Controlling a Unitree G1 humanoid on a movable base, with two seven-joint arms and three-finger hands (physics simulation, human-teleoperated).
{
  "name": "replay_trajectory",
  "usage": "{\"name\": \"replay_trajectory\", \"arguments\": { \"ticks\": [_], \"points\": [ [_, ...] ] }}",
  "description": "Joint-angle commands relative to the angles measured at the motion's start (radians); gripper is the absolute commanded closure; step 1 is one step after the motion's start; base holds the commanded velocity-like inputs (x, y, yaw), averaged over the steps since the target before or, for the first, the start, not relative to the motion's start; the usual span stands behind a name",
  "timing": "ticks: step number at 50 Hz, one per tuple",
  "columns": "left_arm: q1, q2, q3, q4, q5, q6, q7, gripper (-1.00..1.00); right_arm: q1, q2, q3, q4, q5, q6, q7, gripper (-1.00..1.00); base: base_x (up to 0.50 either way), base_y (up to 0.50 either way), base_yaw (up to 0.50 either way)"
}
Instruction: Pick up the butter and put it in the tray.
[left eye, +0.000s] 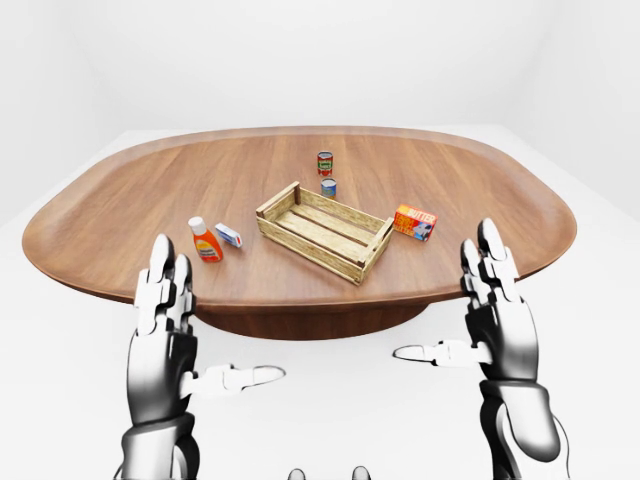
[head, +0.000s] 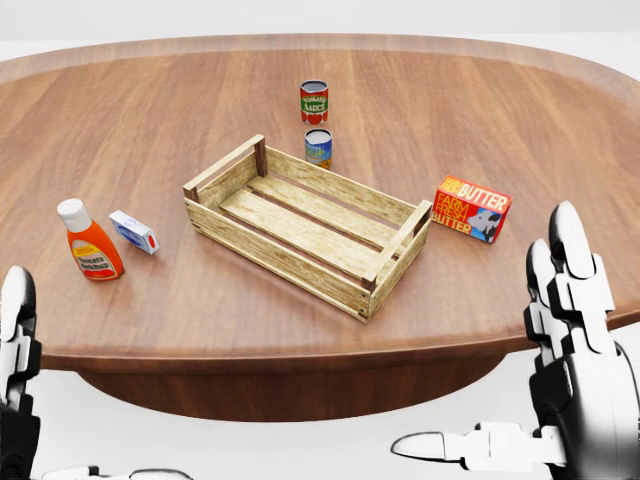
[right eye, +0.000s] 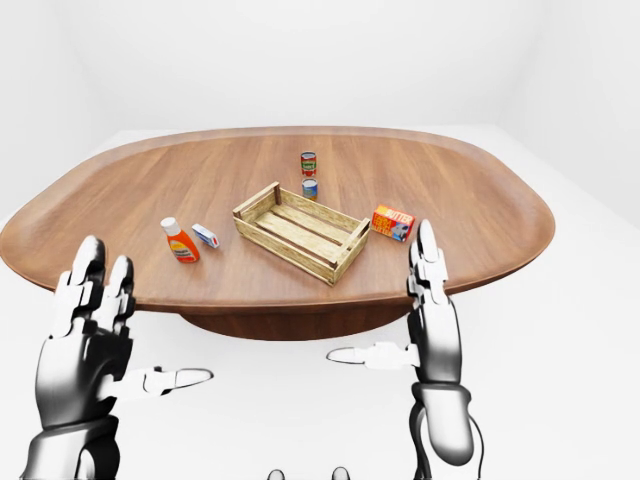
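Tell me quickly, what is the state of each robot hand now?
Left robot hand: open, holding nothing.
Right robot hand: open, holding nothing.

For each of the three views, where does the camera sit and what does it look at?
Head view: on the head, angled down at the tray and butter; both hands at the bottom corners.
Left-eye view: on the head, wider, the whole table; left hand and right hand open.
Right-eye view: nearly the same scene, shifted leftward.
All three share the tray.

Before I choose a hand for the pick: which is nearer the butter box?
Right. The right hand is just below-right of the butter box; the left hand is far left, beyond the wooden tray.
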Motion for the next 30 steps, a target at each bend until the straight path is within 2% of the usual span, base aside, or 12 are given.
{"name": "replay_trajectory", "arguments": {
  "ticks": [1, 7, 17, 23, 30],
  "points": [
    [0.078, -0.022, 0.010, -0.134, 0.012, -0.005, -0.017, -1.00, 0.053, 0.009, 0.003, -0.107, -0.014, 0.000, 0.016, -1.00, 0.00, 0.00, 0.00],
    [0.070, -0.019, -0.003, -0.111, 0.040, -0.030, -0.012, -1.00, 0.049, 0.009, -0.003, -0.099, -0.008, 0.000, 0.017, -1.00, 0.00, 0.00, 0.00],
    [0.052, -0.030, 0.037, -0.112, -0.009, -0.009, -0.020, -1.00, 0.044, 0.008, -0.009, -0.082, 0.045, 0.000, 0.045, -1.00, 0.00, -0.04, 0.00],
    [0.048, -0.028, 0.017, -0.095, 0.018, -0.022, -0.018, -1.00, 0.042, 0.006, -0.004, -0.082, 0.057, 0.000, 0.049, -1.00, 0.17, -0.49, 0.00],
    [0.040, -0.023, 0.021, -0.088, 0.012, -0.010, -0.013, -1.00, 0.044, 0.004, 0.001, -0.088, 0.055, 0.000, 0.050, -1.00, 0.34, -0.45, 0.00]
  ]
}}
